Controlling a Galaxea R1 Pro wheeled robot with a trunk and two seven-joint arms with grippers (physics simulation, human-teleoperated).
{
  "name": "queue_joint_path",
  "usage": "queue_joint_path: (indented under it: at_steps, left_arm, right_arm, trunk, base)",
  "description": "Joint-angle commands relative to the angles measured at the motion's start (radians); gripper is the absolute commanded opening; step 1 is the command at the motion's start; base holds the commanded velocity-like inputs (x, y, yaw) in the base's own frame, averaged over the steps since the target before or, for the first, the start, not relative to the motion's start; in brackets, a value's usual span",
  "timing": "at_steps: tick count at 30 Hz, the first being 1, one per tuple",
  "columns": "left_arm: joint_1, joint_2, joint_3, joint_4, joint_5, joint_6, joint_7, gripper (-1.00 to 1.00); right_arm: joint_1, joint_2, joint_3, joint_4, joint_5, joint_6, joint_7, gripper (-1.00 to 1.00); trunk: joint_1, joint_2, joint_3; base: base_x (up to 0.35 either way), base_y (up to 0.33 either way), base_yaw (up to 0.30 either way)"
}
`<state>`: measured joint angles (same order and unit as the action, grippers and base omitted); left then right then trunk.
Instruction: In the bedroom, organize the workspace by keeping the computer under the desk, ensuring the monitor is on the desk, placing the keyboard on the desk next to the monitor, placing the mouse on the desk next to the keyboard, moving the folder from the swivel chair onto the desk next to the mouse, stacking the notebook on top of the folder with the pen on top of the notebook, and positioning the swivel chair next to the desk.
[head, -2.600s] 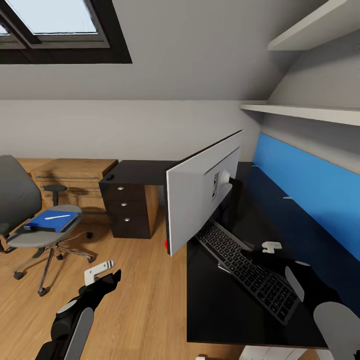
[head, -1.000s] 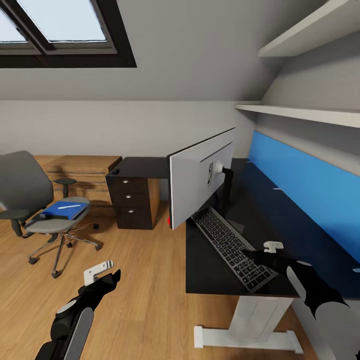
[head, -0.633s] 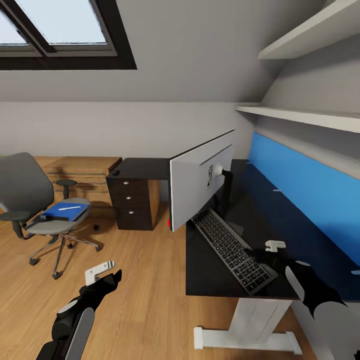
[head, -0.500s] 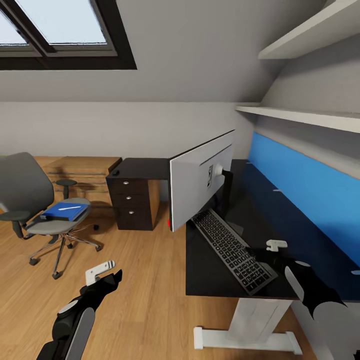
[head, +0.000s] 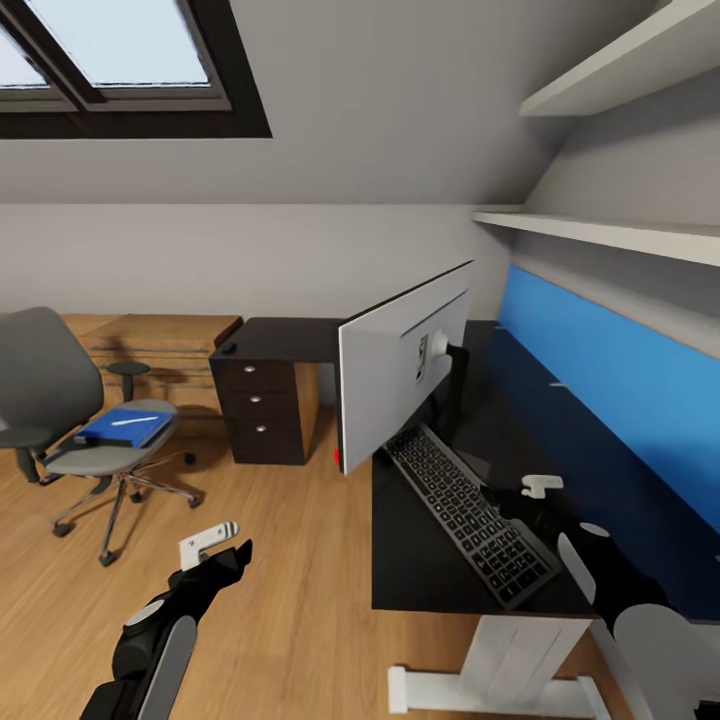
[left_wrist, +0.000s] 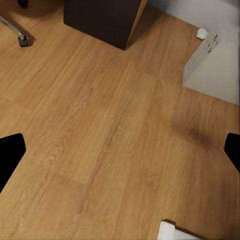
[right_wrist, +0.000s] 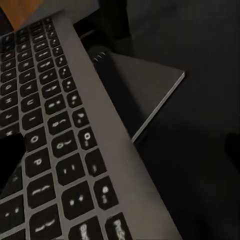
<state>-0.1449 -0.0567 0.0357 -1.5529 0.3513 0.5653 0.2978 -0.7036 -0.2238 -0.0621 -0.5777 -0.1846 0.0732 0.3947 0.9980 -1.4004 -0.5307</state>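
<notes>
Attic bedroom with sloped grey walls, a dark-framed skylight and plank floor. Using the monitor as the anchor: it stands on the glossy black desk with its silvery-white back toward the camera, tiny red light at its lower corner.

Keyboard lies on the desk right at the monitor's foot, running out toward the desk's front edge. In the right wrist view the keyboard partly overlaps a thin dark notebook with pale page edges, which sticks out from under it next to the monitor's stand.

Right gripper hangs just over the far side of the keyboard from the monitor screen; can't tell how far its jaws are spread.

Beyond the monitor, the black three-drawer unit sits under the desk's other wing. Well off past that, the swivel chair has the blue folder on its seat with the white pen on top.

Left gripper hangs over bare floor, well away from the monitor, jaws spread wide, nothing in them. Its wrist view also catches the light silver-grey computer on the floor.
</notes>
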Motion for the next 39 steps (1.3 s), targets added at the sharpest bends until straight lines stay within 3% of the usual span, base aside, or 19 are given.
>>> queue_joint_path:
  at_steps: [1,11,23,39]
  left_arm:
    - [0.000,0.000,-0.003,-0.001,0.010,0.004,0.007,1.00]
    - [-0.001,0.001,-0.008,-0.001,0.010,0.004,0.010,1.00]
    - [-0.001,0.002,-0.009,-0.001,0.009,0.002,0.008,1.00]
    - [-0.001,0.000,-0.019,-0.003,0.009,0.002,0.010,1.00]
  right_arm:
    - [0.000,0.000,-0.003,-0.001,-0.011,0.007,0.006,1.00]
    - [0.000,0.001,-0.003,-0.001,-0.014,0.005,0.006,1.00]
    - [0.000,0.026,-0.004,-0.001,-0.013,0.004,0.004,1.00]
    - [0.000,0.027,-0.001,-0.001,0.005,0.011,-0.006,1.00]
  trunk:
    - [0.000,-0.001,-0.001]
    - [0.000,-0.001,-0.001]
    - [0.000,-0.001,-0.001]
    - [0.000,-0.001,-0.001]
  base:
    - [0.194,0.000,0.000]
    - [0.230,0.000,0.000]
    - [0.021,0.000,0.135]
    - [0.088,-0.031,0.016]
